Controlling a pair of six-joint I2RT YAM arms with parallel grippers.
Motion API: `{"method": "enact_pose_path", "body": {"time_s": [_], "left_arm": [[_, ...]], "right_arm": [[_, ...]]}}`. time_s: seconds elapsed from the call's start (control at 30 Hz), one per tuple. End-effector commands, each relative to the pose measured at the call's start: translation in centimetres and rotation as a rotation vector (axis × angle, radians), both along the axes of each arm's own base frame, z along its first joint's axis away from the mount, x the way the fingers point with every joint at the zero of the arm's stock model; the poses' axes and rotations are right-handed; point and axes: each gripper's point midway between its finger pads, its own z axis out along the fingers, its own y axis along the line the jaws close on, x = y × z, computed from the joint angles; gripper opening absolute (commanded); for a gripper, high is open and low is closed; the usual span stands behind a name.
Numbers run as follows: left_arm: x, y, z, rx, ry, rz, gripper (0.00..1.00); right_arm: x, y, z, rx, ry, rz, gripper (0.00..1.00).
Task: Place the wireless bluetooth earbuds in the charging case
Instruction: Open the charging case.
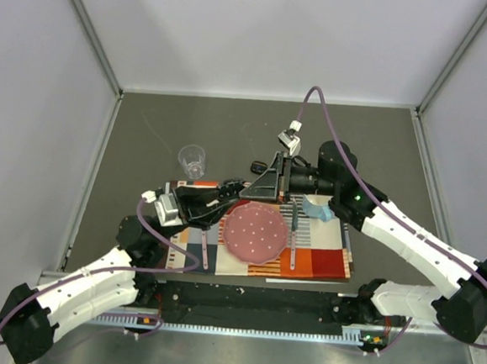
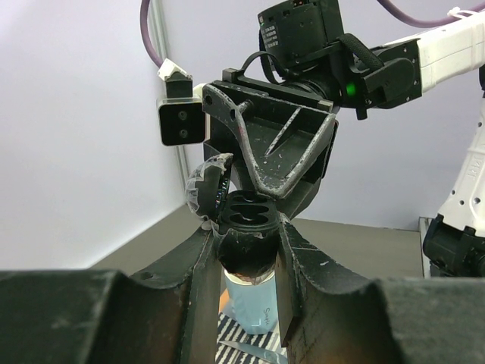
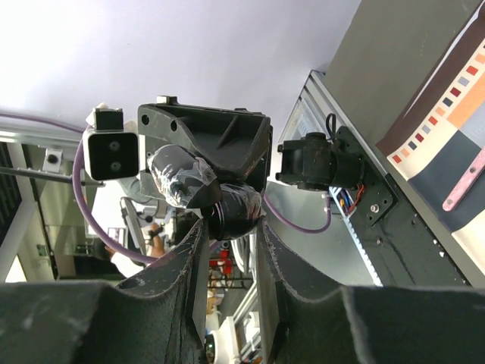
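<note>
Pinching one open charging case point(image 2: 248, 241), the left jaws and right jaws hung at one plate's point(image 1: 256, 234) 12 o'clock.

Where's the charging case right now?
The charging case sits mid-frame in the left wrist view, lid open, clamped in the left gripper, right gripper just above.
</note>
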Motion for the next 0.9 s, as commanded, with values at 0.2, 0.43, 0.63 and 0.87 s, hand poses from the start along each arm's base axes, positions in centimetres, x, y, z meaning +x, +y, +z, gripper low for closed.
{"method": "enact_pose_path", "body": {"time_s": [0.2, 0.43, 0.63, 0.87], "left_arm": [[-0.6, -0.4, 1.0, 0.001, -0.022, -0.035, 0.0], [-0.5, -0.6, 0.8, 0.01, -0.017, -0.04, 0.0], [-0.6, -0.6, 0.8, 0.012, -0.017, -0.042, 0.0], [-0.6, -0.7, 0.6, 0.018, -0.015, -0.045, 0.0]], "right_arm": [[-0.7, -0.1, 3.7, 0.062, -0.138, -0.005, 0.12], [-0.7, -0.1, 4.3, 0.071, -0.161, 0.0, 0.12], [-0.8, -0.1, 4.6, 0.076, -0.173, 0.004, 0.13], [-0.9, -0.2, 4.7, 0.068, -0.176, 0.005, 0.15]]}}
